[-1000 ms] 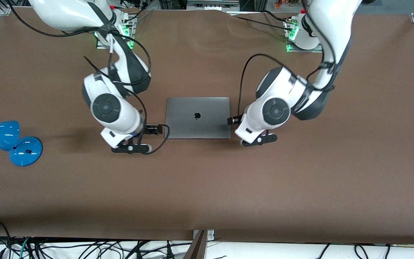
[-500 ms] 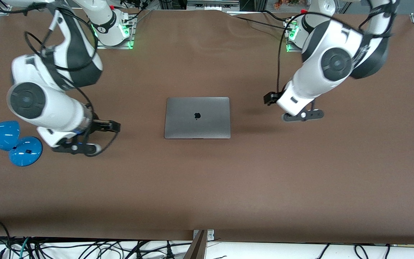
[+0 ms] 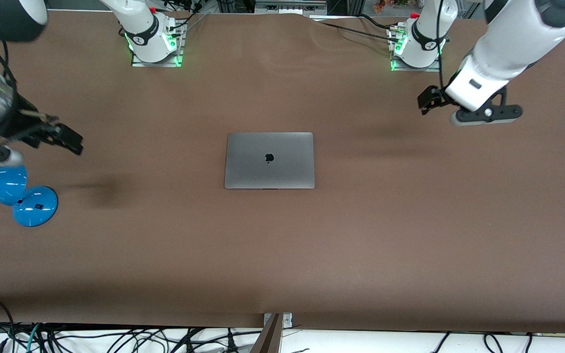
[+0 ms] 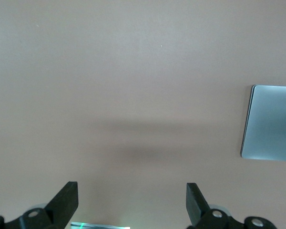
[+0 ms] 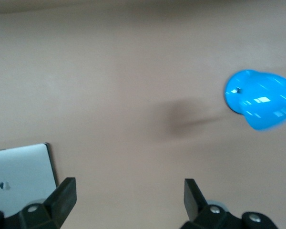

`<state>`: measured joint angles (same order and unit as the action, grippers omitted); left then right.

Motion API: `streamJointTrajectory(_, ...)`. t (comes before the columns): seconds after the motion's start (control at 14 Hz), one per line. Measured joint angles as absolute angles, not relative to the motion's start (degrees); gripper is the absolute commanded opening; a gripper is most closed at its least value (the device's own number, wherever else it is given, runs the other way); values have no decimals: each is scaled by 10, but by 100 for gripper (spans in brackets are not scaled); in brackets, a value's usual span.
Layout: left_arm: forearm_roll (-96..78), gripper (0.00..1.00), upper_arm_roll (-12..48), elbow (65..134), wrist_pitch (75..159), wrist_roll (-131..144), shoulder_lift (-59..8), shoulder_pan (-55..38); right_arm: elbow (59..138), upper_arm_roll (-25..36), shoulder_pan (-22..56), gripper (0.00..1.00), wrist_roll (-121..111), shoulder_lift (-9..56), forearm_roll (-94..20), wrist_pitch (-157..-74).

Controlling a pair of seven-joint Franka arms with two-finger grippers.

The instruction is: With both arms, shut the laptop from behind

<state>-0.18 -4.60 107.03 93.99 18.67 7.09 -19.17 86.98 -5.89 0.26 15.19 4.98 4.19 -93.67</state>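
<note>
The silver-grey laptop (image 3: 269, 160) lies shut and flat in the middle of the brown table, its black apple logo facing up. It also shows in the left wrist view (image 4: 271, 121) and the right wrist view (image 5: 19, 174). My left gripper (image 3: 427, 100) is up in the air over bare table toward the left arm's end, well clear of the laptop. It is open and empty (image 4: 132, 198). My right gripper (image 3: 64, 137) is up over the table at the right arm's end, above the blue lamp, also open and empty (image 5: 128, 198).
A blue desk lamp (image 3: 12, 191) lies at the right arm's end of the table; it also shows in the right wrist view (image 5: 260, 98). The two arm bases (image 3: 152, 41) (image 3: 417, 44) stand at the edge farthest from the front camera.
Both arms have lifted and swung outward, away from the laptop's sides toward their own ends of the table. The laptop has stayed shut and still.
</note>
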Motion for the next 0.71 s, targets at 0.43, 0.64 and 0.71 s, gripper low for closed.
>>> streamJointTrajectory(0.43,-2,100,-12,1050,927,102,88,-96,931,-15,1,100,81,-16,40,-893)
streamJointTrajectory(0.64,-2,100,26,1034,927,99,79,-76,945,-16,2,100,52,-16,40,-911)
streamJointTrajectory(0.71,-2,100,34,1031,927,99,76,-72,949,-15,2,100,41,-17,39,-916)
